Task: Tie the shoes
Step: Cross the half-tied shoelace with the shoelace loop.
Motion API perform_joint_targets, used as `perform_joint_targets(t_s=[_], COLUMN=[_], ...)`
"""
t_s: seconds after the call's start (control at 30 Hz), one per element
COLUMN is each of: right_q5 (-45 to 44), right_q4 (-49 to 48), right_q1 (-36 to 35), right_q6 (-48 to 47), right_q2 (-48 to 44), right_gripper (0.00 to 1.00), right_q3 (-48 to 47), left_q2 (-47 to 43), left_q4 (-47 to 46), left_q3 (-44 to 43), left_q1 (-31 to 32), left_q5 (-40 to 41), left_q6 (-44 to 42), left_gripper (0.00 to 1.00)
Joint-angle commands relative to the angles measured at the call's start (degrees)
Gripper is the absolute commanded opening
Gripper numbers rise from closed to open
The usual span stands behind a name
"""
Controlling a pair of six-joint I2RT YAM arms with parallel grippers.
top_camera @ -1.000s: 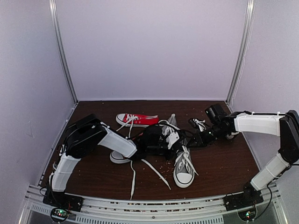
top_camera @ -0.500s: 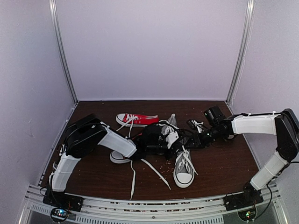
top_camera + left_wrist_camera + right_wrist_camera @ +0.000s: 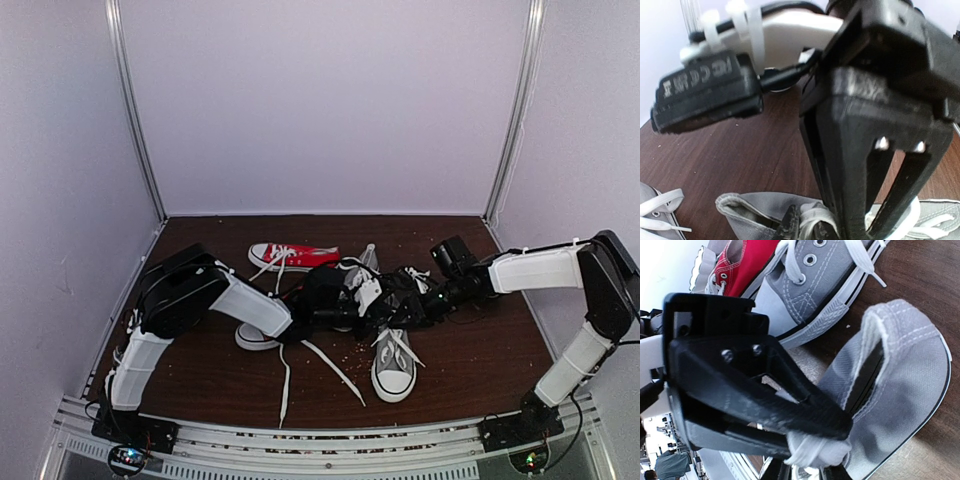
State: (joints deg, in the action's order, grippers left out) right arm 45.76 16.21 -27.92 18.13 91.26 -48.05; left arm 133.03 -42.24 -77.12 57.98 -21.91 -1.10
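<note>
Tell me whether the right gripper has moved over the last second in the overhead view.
Yes. The right gripper has shifted left, away from the right frame post, toward the unmoved grey shoe.

A red canvas sneaker (image 3: 300,258) with white laces lies toward the back of the dark brown worktop (image 3: 470,350). Pale crumbs (image 3: 352,352) speckle the wood near its middle.

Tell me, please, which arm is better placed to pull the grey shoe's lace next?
Probably left: the left claw appears closed on a white lace over the grey shoe. The right claw sits at the same spot, but its grip is unclear.
</note>
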Motion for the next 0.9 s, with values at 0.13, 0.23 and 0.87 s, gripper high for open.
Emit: perform_joint_targets(t_s=[0.13,0.23,0.87], right_q5=[-1.1,-1.1,-4.0], right_q4=[-2.2,-0.5,15.5], right_q1=[-0.5,-0.2,2.6], right_q6=[1.3,0.5,-7.4], right_q2=[-0.5,-2.1,-5.2], right_gripper=[0.1,0.03,0.22], right_q3=[0.1,-0.6,-5.7], left_q2=[-0.2,-0.2,-2.4], left_q4=[-5.4,-3.1,2.3], left_q3=[0.0,0.0,2.3], left_q1=[0.3,0.3,0.3], left_q5=[-2.5,-2.9,-0.9], left_q6=[1.2,0.3,-3.8], left_gripper=[0.11,0.11,0.1])
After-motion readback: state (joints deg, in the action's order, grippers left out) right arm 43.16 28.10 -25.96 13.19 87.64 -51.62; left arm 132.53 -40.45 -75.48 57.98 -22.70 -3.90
